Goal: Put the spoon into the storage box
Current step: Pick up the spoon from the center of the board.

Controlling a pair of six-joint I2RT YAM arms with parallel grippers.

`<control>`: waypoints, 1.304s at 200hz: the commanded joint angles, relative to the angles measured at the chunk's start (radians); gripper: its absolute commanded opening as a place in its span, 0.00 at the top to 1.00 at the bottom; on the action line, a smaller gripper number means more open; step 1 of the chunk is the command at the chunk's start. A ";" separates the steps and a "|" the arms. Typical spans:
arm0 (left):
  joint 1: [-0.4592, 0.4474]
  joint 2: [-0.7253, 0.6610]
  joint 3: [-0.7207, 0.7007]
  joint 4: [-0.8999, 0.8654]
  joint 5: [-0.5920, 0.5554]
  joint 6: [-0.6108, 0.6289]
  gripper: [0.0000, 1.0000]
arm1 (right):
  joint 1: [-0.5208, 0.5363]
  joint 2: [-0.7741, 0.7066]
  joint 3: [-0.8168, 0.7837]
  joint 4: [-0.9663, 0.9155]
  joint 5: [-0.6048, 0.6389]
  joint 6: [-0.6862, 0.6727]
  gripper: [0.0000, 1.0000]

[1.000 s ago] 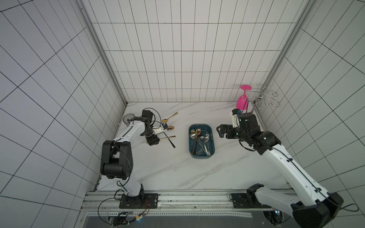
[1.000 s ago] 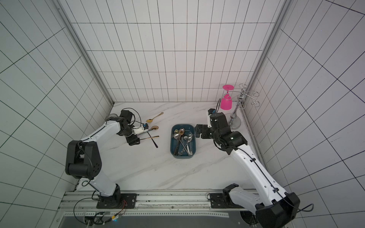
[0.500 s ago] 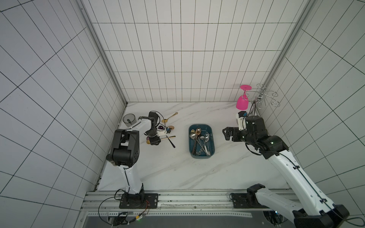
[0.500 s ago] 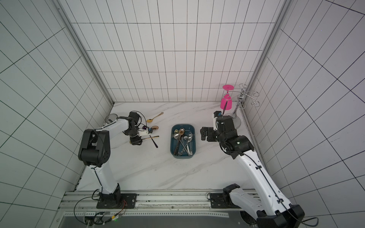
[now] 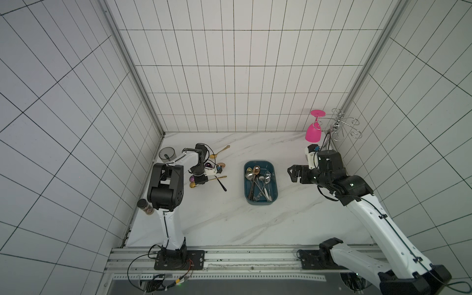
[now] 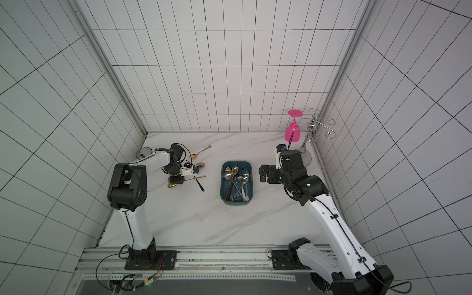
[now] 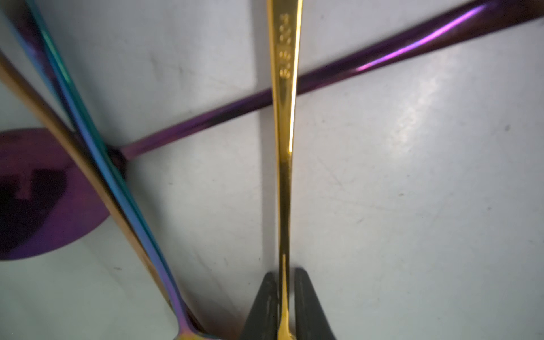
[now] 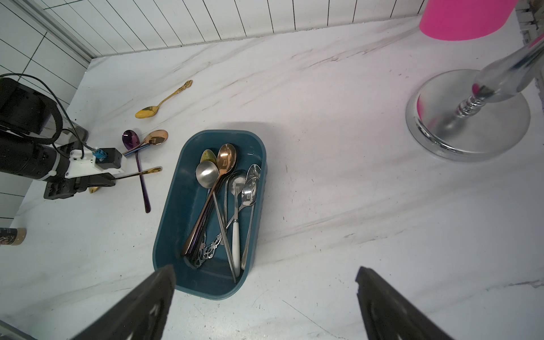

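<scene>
Near the left edge of the marble bench (image 5: 217,219), the left hand (image 7: 284,284) was clamped on the handle of a gold spoon (image 7: 285,117), which crossed over a purple spoon (image 7: 38,194). At mid-bench sat the teal storage box (image 8: 176,212), holding several spoons (image 8: 226,160). Toward the right edge, the right hand (image 8: 265,269) hovered wide open, empty.

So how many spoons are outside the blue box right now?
5: an ornate gold spoon nearest the back wall, two purple spoons and a copper spoon crossed nearer, a plain gold spoon gripped in the left hand. Others may be hidden.
</scene>
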 commanded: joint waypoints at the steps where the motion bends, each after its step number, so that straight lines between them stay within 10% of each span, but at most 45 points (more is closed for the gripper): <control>1: -0.006 0.013 -0.020 -0.005 -0.004 0.015 0.94 | -0.011 0.003 -0.012 -0.008 -0.010 -0.006 0.00; 117: -0.048 -0.155 0.185 -0.348 0.225 -0.043 1.00 | 0.012 -0.021 -0.043 0.146 -0.155 -0.148 0.09; 188: -0.100 -0.102 0.451 -0.803 0.487 -0.107 1.00 | 0.262 -0.122 -0.155 0.369 -0.083 -0.807 0.21; 261: -0.283 -0.201 0.411 -0.809 0.507 -0.169 1.00 | 0.435 -0.044 -0.195 0.386 0.077 -1.291 0.27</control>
